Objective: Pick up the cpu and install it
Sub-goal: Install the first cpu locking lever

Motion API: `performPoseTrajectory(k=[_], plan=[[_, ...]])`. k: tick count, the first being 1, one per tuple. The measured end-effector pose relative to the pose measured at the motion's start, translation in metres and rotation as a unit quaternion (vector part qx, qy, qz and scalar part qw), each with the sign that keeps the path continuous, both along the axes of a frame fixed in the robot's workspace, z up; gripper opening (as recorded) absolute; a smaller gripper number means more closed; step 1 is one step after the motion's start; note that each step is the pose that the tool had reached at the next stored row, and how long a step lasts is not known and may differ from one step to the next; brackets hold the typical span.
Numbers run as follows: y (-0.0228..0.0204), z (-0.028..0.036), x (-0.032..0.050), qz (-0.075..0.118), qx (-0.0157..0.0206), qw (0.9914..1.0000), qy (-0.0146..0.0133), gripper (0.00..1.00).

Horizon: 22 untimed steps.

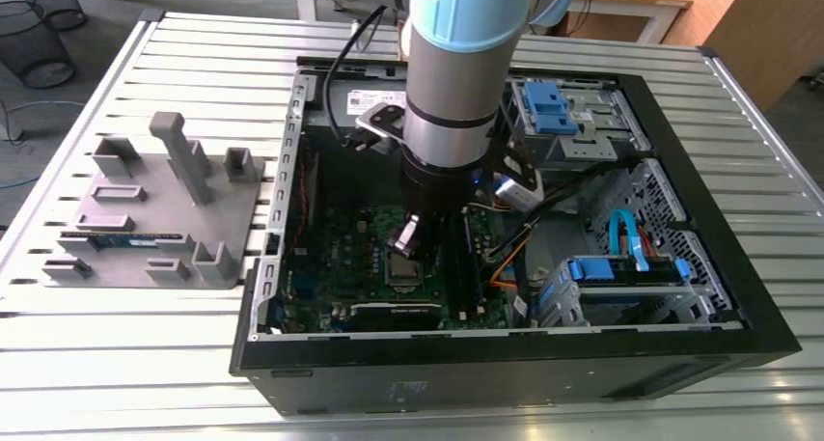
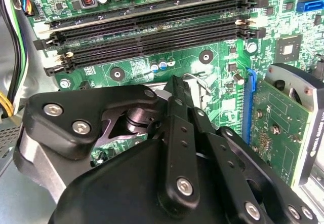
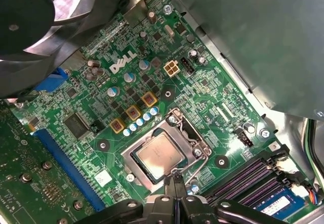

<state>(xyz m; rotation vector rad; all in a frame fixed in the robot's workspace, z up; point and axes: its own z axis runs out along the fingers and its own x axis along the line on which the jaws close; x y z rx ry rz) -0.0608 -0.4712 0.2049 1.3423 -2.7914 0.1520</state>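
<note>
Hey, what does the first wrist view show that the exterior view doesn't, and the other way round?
First wrist view: the cpu, silvery top up, lying inside the socket frame. Exterior view: the grey holder on the table, at the exterior view's left of the computer case. Both: the green motherboard, with the shut gripper low over it.

I work in what looks like a workshop or a robotics lab. Under me is a metal table (image 1: 116,383) made of long slats. On it lies an open computer case (image 1: 515,378) with its green board (image 3: 212,92) uncovered. Just beside the case is a grey holder (image 1: 142,224) with slots. Behind the table I see wire baskets (image 1: 39,36) on a bare floor and a wooden desk (image 1: 644,2).
</note>
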Motion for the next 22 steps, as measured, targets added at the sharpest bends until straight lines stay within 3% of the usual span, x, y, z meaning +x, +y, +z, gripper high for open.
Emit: performPoseTrajectory(k=[5, 13, 19, 22], plan=[[0.0000, -0.0034, 0.0000, 0.000, 0.0000, 1.00000, -0.0002, 0.11], [0.0000, -0.0033, 0.0000, -0.001, 0.0001, 1.00000, -0.0002, 0.11], [0.0000, 0.0058, 0.0000, -0.005, 0.0007, 0.99999, -0.0003, 0.11], [-0.0003, 0.0095, 0.0001, -0.007, 0.0039, 0.99997, -0.0002, 0.11]])
